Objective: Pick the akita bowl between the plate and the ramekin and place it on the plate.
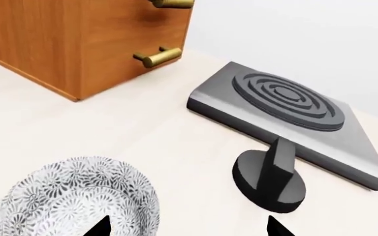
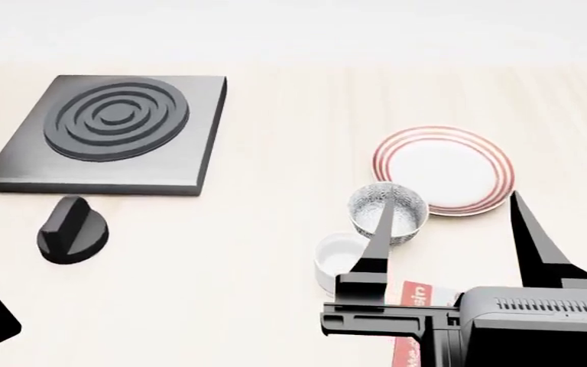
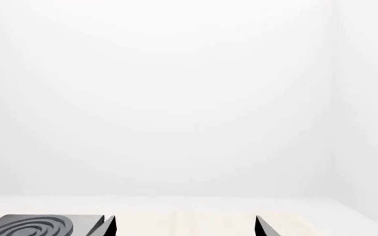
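In the head view the akita bowl (image 2: 400, 215), grey-speckled outside and pale inside, stands between the red-ringed white plate (image 2: 442, 168) and the plain white ramekin (image 2: 336, 258). My right gripper (image 2: 452, 200) hovers open above the table's near side. One finger (image 2: 381, 229) crosses in front of the bowl, the other finger (image 2: 531, 233) lies right of the plate. In the right wrist view the right gripper (image 3: 185, 226) faces the white wall with nothing between its tips. My left gripper (image 1: 189, 230) is open beside a second patterned bowl (image 1: 77, 199).
A dark burner slab (image 2: 110, 134) and a black knob (image 2: 72, 229) lie at the left. The left wrist view shows a wooden cabinet (image 1: 77, 39) with brass handles (image 1: 157, 56). A red-and-white printed object (image 2: 414, 306) lies partly hidden under my right arm.
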You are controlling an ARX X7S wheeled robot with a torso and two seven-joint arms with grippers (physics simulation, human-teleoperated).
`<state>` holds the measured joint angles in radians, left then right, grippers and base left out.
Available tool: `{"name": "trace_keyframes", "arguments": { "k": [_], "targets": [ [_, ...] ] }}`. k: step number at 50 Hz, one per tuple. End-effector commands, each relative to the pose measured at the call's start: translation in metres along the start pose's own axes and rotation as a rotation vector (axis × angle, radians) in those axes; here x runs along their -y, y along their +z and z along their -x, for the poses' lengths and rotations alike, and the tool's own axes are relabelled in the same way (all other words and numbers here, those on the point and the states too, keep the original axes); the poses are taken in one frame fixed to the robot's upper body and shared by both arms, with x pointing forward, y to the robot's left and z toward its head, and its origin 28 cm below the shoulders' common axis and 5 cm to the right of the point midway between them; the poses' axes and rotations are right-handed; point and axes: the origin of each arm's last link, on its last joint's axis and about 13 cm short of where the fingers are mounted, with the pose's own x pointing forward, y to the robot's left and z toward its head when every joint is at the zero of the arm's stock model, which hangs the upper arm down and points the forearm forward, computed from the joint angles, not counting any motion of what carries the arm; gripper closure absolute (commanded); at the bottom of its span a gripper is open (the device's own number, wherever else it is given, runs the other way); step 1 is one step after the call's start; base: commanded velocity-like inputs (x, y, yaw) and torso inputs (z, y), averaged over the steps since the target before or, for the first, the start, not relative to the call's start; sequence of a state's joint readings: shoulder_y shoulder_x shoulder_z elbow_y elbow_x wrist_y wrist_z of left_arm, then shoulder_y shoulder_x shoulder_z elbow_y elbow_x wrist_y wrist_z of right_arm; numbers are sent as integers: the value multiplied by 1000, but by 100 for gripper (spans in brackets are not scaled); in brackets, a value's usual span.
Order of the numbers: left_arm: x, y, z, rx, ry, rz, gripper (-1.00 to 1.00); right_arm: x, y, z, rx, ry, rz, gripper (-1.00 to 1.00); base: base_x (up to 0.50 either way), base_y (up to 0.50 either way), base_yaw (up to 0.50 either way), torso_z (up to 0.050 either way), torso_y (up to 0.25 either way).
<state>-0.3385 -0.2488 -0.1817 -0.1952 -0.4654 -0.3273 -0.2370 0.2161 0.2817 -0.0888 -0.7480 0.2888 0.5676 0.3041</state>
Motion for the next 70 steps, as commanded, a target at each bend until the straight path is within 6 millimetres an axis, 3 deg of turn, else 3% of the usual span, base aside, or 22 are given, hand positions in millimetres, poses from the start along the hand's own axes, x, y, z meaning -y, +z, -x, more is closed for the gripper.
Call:
{"name": "trace_keyframes", "arguments": {
  "k": [1,70],
  "targets": [
    [0,0,0,0,0,0,-100,0,0,0,1,-2,0,-100,246,0,0,0,0],
    [0,-1,-1,-2,1,2,-100,0,-2,0,-7,6,6,-100,247,0,0,0,0]
  ]
}}
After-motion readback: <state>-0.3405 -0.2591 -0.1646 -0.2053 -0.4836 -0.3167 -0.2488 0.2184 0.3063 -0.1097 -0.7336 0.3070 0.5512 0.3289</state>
